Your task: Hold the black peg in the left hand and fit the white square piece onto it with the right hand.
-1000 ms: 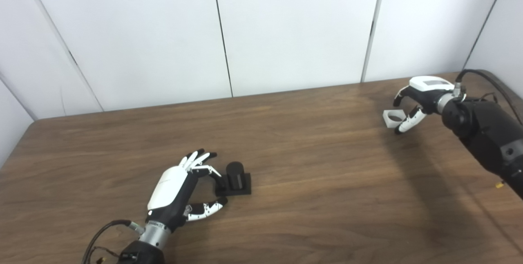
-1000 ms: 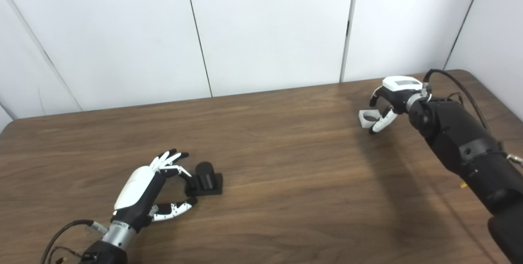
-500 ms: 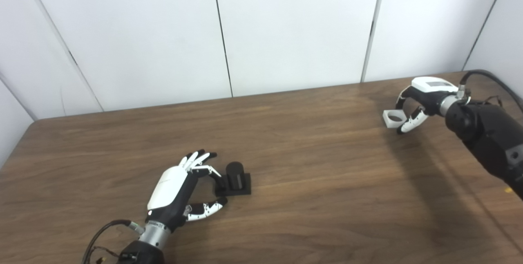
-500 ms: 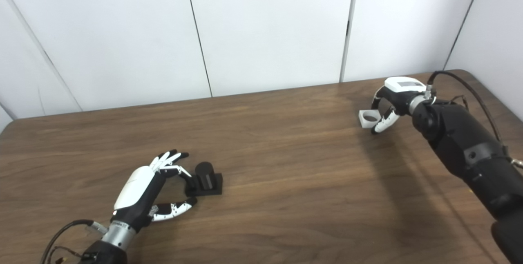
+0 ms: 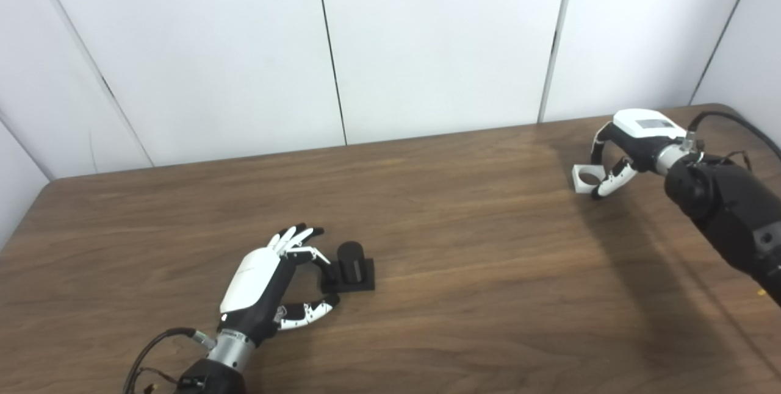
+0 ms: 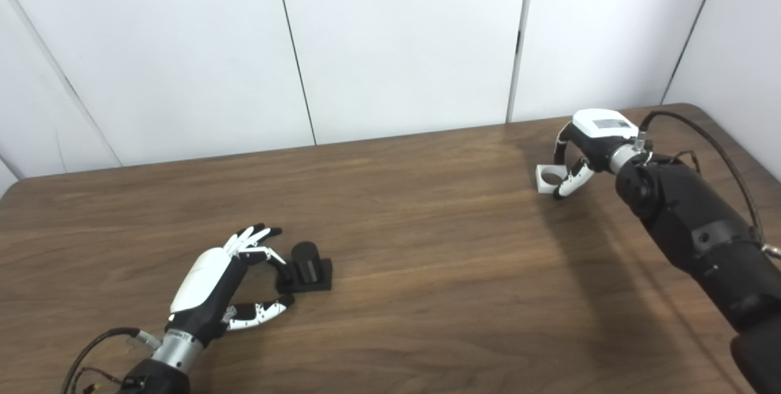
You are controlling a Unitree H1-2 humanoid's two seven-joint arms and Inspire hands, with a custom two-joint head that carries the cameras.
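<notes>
The black peg (image 5: pixel 351 258) stands upright on its square black base, on the brown table (image 5: pixel 476 260) at the front left. My left hand (image 5: pixel 265 284) lies just left of it, open, with one fingertip at the base's edge and the thumb spread below. The white square piece (image 5: pixel 584 177), which has a round hole, rests on the table at the far right. My right hand (image 5: pixel 619 153) arches over its right side. The fingers curl down behind the piece and the thumb (image 6: pixel 570 182) lies against its near corner. Whether they grip it I cannot tell.
White wall panels stand along the table's far edge (image 5: pixel 427 135). The table's right corner (image 6: pixel 701 107) lies just behind my right forearm (image 6: pixel 689 223). A black cable (image 6: pixel 714 138) loops off the right wrist.
The right hand's fingers have curled closer down onto the white piece and the wrist has drawn back slightly. The piece, the peg and the left hand have stayed put.
</notes>
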